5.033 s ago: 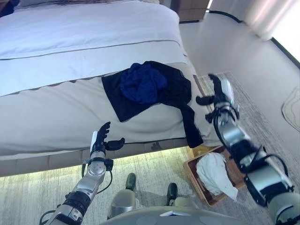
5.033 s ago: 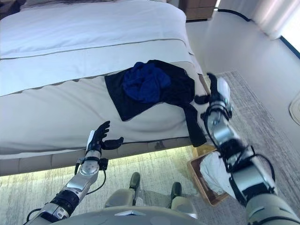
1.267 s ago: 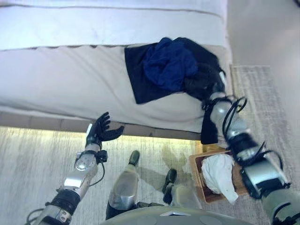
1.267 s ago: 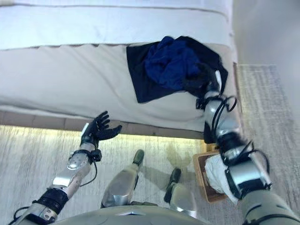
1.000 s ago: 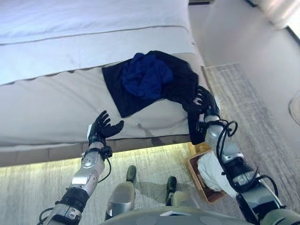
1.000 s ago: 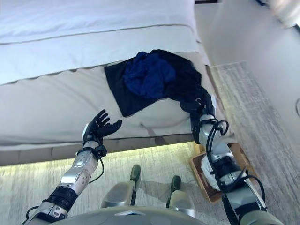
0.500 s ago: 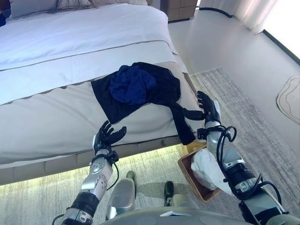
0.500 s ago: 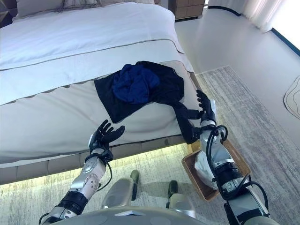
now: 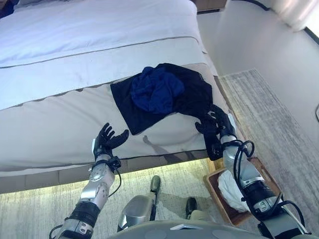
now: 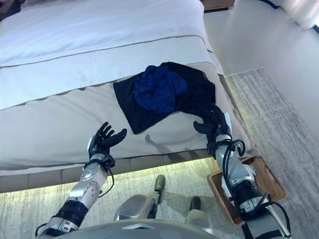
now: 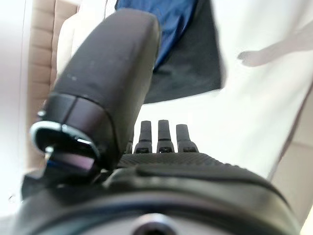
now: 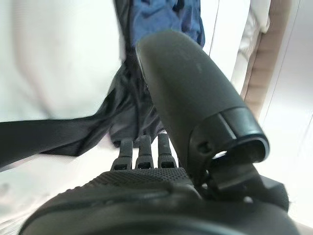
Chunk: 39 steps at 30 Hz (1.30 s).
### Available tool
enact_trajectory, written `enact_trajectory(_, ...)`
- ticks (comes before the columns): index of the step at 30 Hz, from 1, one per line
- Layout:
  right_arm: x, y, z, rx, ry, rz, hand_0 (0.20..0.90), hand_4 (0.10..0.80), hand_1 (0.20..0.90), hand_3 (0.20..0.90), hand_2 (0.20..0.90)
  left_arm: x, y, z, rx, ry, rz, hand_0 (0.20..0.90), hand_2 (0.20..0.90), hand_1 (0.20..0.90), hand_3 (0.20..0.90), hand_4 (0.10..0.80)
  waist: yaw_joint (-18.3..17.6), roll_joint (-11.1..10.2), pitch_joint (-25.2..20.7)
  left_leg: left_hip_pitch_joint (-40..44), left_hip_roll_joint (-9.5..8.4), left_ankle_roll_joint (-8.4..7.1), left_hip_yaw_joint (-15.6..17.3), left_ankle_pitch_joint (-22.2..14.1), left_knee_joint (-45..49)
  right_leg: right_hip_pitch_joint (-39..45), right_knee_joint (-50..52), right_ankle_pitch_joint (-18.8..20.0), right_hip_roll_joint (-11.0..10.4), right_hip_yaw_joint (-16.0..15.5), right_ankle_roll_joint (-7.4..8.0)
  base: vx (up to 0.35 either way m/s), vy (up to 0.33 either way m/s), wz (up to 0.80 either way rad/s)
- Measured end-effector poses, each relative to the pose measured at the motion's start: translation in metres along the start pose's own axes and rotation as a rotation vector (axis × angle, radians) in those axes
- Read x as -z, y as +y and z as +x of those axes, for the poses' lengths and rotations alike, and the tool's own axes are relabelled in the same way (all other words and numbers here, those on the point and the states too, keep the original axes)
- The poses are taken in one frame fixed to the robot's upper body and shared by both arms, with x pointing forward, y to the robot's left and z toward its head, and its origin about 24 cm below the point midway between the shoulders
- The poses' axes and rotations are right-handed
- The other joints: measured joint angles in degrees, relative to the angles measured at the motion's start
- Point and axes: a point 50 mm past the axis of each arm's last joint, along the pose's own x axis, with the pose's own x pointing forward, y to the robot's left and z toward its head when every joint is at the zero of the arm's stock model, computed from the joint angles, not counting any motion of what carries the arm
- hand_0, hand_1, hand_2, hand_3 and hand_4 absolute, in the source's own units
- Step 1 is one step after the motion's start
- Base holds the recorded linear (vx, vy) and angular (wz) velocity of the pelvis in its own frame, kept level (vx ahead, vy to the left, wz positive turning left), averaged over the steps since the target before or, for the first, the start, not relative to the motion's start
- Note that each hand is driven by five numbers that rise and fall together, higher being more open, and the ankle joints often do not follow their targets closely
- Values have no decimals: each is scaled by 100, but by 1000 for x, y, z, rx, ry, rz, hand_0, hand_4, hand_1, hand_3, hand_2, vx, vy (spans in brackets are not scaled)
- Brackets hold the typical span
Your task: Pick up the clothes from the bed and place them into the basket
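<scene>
Right hand (image 10: 215, 121) returned beside black garment (image 10: 198, 94)

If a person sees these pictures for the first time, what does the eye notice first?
First the dark heap on the pale bed: a crumpled blue garment lying on a spread black garment near the bed's right corner. The right hand, fingers open, is at the black garment's hanging end. On the floor below stands a wooden basket already holding white cloth.
</scene>
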Motion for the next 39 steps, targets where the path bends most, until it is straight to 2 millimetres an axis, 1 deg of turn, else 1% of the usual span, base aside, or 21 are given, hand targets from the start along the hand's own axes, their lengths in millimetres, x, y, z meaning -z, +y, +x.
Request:
enact_trajectory(3, -4, 0, 1, 1, -24, -15, 900, 800, 900, 900, 900, 2, 2, -2, 2, 4, 11, 900, 900, 900, 900, 800, 27, -57, -21, 112, 2, 56, -77, -57, 3, 123, 65, 1, 21, -95, 10, 135, 158, 18)
enact_trajectory(6, -6, -2, 2, 13, -43, -42, 900, 800, 900, 900, 900, 11, 6, -7, 10, 31, 16, 900, 900, 900, 900, 800, -23, -76, -29, 178, 40, 179, -131, -174, 26, -37, 586, -81, 39, -106, 128, 153, 186, 7)
enact_trajectory(7, -6, -3, 2, 21, -49, -57, 900, 800, 900, 900, 900, 13, 6, -8, 15, 39, 18, 900, 900, 900, 900, 800, -56, -68, -32, 178, 52, 254, -147, -245, 51, -231, 1008, -144, 40, -102, 203, 177, 158, 8)
enact_trajectory(10, -1, -4, -2, 44, -46, -94, 900, 800, 900, 900, 900, 17, 9, -10, 31, 49, 66, 900, 900, 900, 900, 800, -212, -82, -45, 318, 130, 255, -321, -232, 68, -858, 2586, -214, -12, -90, 266, 175, 36, 21)
enact_trajectory(11, -2, -4, -2, 45, -51, -102, 900, 800, 900, 900, 900, 17, 10, -11, 33, 51, 79, 900, 900, 900, 900, 800, -229, -96, -55, 424, 118, 330, -393, -289, 30, -1115, 3049, -316, -54, -85, 339, 177, -70, 15)
enact_trajectory(12, -5, -3, -2, 42, -64, -99, 900, 800, 900, 900, 900, 17, 13, -10, 30, 49, 95, 900, 900, 900, 900, 800, -273, -101, -64, 469, 104, 348, -383, -305, 26, -1241, 3154, -356, -86, -99, 347, 178, -175, 6)
enact_trajectory(13, -10, -2, -2, 39, -82, -95, 900, 800, 900, 900, 900, 15, 15, -10, 27, 44, 108, 900, 900, 900, 900, 800, -323, -115, -81, 464, 88, 365, -400, -322, 15, -1376, 3108, -369, -95, -92, 348, 143, -205, 16)
enact_trajectory(14, -15, -1, -1, 37, -102, -98, 900, 800, 900, 900, 900, 13, 16, -8, 24, 36, 120, 900, 900, 900, 900, 800, -368, -110, -81, 466, 69, 315, -521, -337, 9, -1508, 2726, -372, -42, -65, 350, 98, -207, 18)
enact_trajectory(15, -20, 1, 2, 38, -123, -111, 900, 800, 900, 900, 900, 9, 17, -3, 19, 29, 135, 900, 900, 900, 900, 800, -429, -98, -73, 417, 63, 267, -558, -289, 19, -1540, 1950, -336, 50, 85, 359, 40, -192, 39)
enact_trajectory(17, -18, 1, 1, 47, -119, -139, 900, 800, 900, 900, 900, 7, 12, 2, 26, 29, 149, 900, 900, 900, 900, 800, -609, -107, -78, 457, -34, 239, -759, -244, 30, -1631, 1416, -322, 130, 416, 341, 41, -185, 67)
enact_trajectory(18, -17, 4, 1, 40, -110, -151, 900, 800, 900, 900, 900, 8, 10, 2, 31, 30, 144, 900, 900, 900, 900, 800, -619, -117, -84, 510, -58, 229, -813, -252, 26, -1588, 1099, -282, 135, 419, 286, 39, -118, 58)
enact_trajectory(20, -14, 8, 3, 21, -101, -191, 900, 800, 900, 900, 900, 11, 4, 1, 62, 39, 172, 900, 900, 900, 900, 800, -574, -161, -110, 635, -143, 163, -870, -298, -17, -1411, 462, 103, 82, 256, 246, 40, -76, 26)
enact_trajectory(22, -11, 10, 15, 1, -57, -260, 900, 800, 900, 900, 900, 16, -3, -1, 99, 51, 225, 900, 900, 900, 900, 800, -410, -213, -149, 747, -262, 66, -850, -408, -37, -1159, 45, 617, -2, 218, 192, 96, -52, -1)
enact_trajectory(23, -10, 10, 18, -8, -35, -286, 900, 800, 900, 900, 900, 18, -5, -2, 111, 58, 234, 900, 900, 900, 900, 800, -372, -211, -151, 767, -263, 17, -876, -465, -38, -1072, -120, 924, 16, 238, 130, 98, -37, 4)
enact_trajectory(24, -11, 11, 20, -31, -18, -324, 900, 800, 900, 900, 900, 22, -5, -4, 112, 75, 237, 900, 900, 900, 900, 800, -335, -189, -163, 773, -165, -62, -911, -524, -38, -961, -311, 1026, 118, 189, 46, 97, -33, 5)
enact_trajectory(27, -14, 8, 24, -46, 0, -407, 900, 800, 900, 900, 900, 27, -6, -6, 121, 110, 255, 900, 900, 900, 900, 800, -318, -186, -159, 772, 7, -151, -982, -598, 21, -885, -329, 1109, 274, 54, -53, 122, -25, 8)
enact_trajectory(29, -26, -1, 33, -36, 22, -473, 900, 800, 900, 900, 900, 27, -8, -6, 146, 103, 281, 900, 900, 900, 900, 800, -288, -186, -159, 781, 88, -207, -1001, -651, 51, -856, -330, 1106, 360, 8, -55, 199, 9, 5)
enact_trajectory(34, -78, -33, 65, 91, -1, -547, 900, 800, 900, 900, 900, 27, -10, -6, 218, 91, 355, 900, 900, 900, 900, 800, -69, -175, -156, 719, 145, -261, -1259, -685, 149, -747, -330, 1018, 391, -311, -170, 93, 41, 25)
enact_trajectory(36, -96, -45, 74, 146, -8, -557, 900, 800, 900, 900, 900, 25, -8, -5, 256, 85, 403, 900, 900, 900, 900, 800, 27, -174, -155, 485, 119, -267, -1344, -682, 252, -859, -329, 997, 352, -452, -146, -269, 97, 44)
enact_trajectory(38, -125, -62, 85, 225, -29, -586, 900, 800, 900, 900, 900, 18, -10, -1, 302, 62, 456, 900, 900, 900, 900, 800, 154, -143, -127, -104, 8, -284, -1413, -670, 558, -1259, -327, 997, 252, -665, -144, -266, 78, 44)
enact_trajectory(39, -142, -75, 89, 282, -43, -600, 900, 800, 900, 900, 900, 14, -15, 1, 327, 44, 479, 900, 900, 900, 900, 800, 180, -47, -55, -400, -54, -319, -1521, -648, 725, -1466, -274, 1016, 197, -796, -163, -209, 85, 57)
